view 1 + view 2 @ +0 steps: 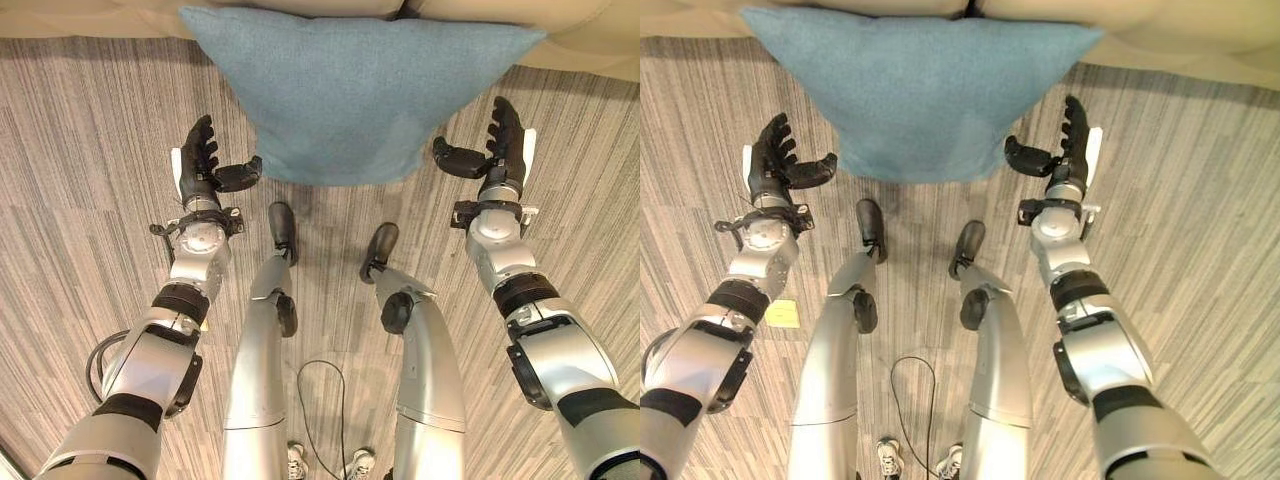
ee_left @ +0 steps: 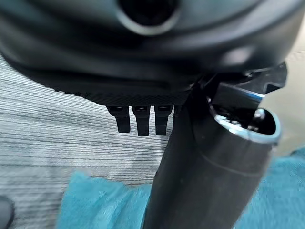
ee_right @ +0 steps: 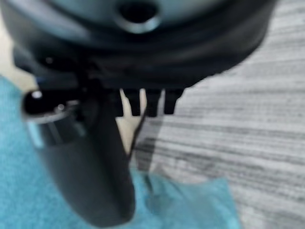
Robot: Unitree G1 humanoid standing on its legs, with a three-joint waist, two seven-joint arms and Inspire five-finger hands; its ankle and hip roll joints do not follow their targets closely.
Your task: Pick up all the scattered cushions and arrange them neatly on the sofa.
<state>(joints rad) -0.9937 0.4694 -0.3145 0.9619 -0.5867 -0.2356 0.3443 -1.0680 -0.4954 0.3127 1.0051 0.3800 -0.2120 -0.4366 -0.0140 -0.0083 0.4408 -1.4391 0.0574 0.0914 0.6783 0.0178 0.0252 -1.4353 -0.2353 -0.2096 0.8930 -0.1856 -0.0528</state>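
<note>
Grey striped carpet floor [image 1: 90, 120] fronting beige sofa [image 1: 590, 45].
Square teal fabric cushion [image 1: 350, 90] leans against sofa; left hand [image 1: 200, 160] and right hand [image 1: 500, 145] flank it, fingers spread wide, empty.

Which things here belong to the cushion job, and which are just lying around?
Job:
- blue cushion, leaning against the sofa front, lower edge over the floor
- sofa, beige, at the far edge
- left hand and right hand, open, flanking the cushion

Lying about:
- yellow note on the carpet
</note>
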